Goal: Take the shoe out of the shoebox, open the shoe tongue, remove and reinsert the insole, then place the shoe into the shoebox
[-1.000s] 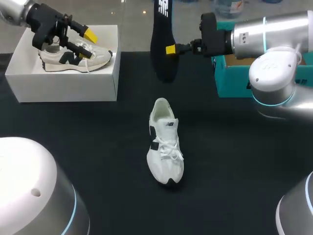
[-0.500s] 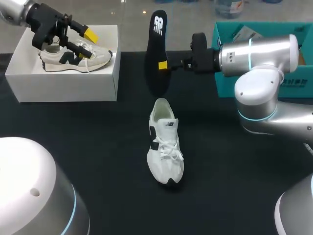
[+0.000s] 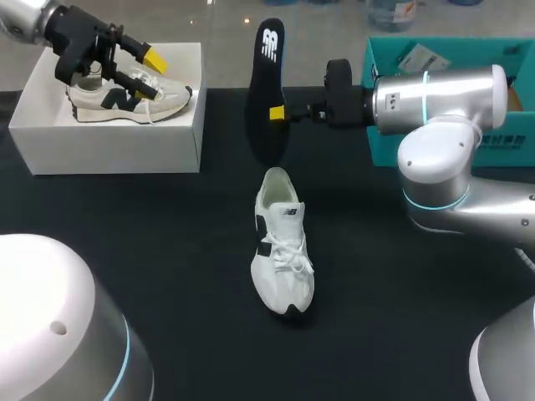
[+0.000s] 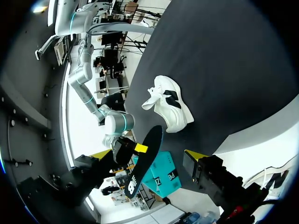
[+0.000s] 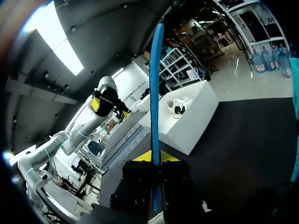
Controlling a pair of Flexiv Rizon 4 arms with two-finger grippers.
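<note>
Head view: right pincer (image 3: 280, 113) clenched on the black insole (image 3: 266, 92), gripping it at about mid-length from the side. The insole hangs upright in the air, its lower end just beyond the heel of the white shoe (image 3: 282, 242). The shoe sits alone mid-table (image 3: 167, 276) on its sole, toe toward the camera, heel toward the insole, laces loose over the tongue. Right wrist view shows the insole (image 5: 155, 93) edge-on, pinched between the yellow tips of the pincer (image 5: 154, 158). The left pincer (image 3: 149, 72) is released, fingers apart, hanging over a second shoe (image 3: 125, 98) that lies in the white shoebox (image 3: 109, 142) at the table's far left, well apart from the work. A teal box (image 3: 389, 146) stands behind the right arm. Judgement: insole is out, so the step in hand is reinsertion. The next move calls for lining the insole up with the shoe's long axis, tipping its lower end into the opening, then sliding it forward toward the toe. The shoe is unsecured and may skid or tip under the push; a steadying hold from the left arm would help.
</note>
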